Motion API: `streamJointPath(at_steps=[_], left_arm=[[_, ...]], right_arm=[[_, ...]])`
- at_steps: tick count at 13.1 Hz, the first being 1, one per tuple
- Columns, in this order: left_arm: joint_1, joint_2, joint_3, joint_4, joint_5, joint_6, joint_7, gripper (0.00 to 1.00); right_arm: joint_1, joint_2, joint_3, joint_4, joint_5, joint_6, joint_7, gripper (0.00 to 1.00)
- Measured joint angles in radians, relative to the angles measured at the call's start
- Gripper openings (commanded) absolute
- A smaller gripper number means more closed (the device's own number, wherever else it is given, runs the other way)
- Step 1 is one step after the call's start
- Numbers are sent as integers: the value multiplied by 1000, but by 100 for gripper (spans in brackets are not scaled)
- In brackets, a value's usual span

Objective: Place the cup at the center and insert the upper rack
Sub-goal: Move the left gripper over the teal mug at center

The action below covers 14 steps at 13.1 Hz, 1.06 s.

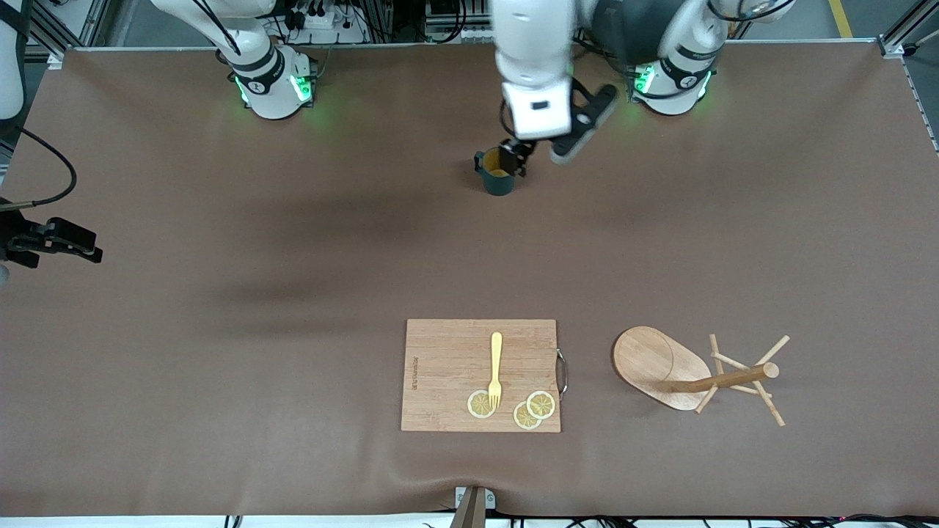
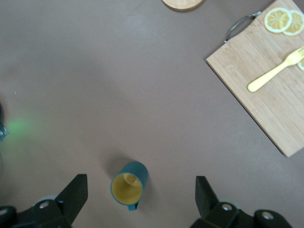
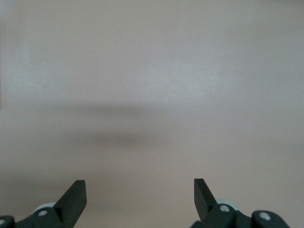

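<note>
We judge that we are at the first step: getting hold of the cup (image 1: 499, 173), a dark teal mug with a tan inside that stands upright on the counter (image 1: 220, 367) close to the robots' bases, about midway between the 2 of them. The left gripper (image 1: 517, 155) hangs high above the cup, its jaws spread wide with nothing between them; in the left wrist view the cup (image 2: 128, 188) sits between the 2 fingers (image 2: 73, 194), lower than their tips and untouched. The next move, as we see it, calls for a straight descent so the jaws straddle the rim or wall, clear of the small side handle, then a firm close before carrying the cup toward the middle of the counter.

The upper rack (image 1: 697, 374), a light wooden mug tree, stands upright near the front camera toward the left arm's end, its oval base flat on the counter and its pegs splayed. We think it will need no righting later.

The right gripper (image 3: 140, 192) waits at the right arm's end, jaws spread over bare counter.

The counter is covered in a plain brown mat. A wooden cutting board (image 1: 440, 381) lies beside the rack, carrying a yellow fork (image 1: 496, 367) and 3 lemon slices (image 1: 541, 404). Cables and aluminium framing line the edge by the bases.
</note>
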Motion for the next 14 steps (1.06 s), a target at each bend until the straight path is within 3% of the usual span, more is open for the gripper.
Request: streamJointPath(at_steps=[5,14], left_arm=[[-173,147,-8,23,140,10,-298,100],[-402,438,-10,133,342,-6,-624,100]], right_arm=[[1,0,0,2,-1,-5,0,100],[3,-8,-2,40,-6,-5,0,100]])
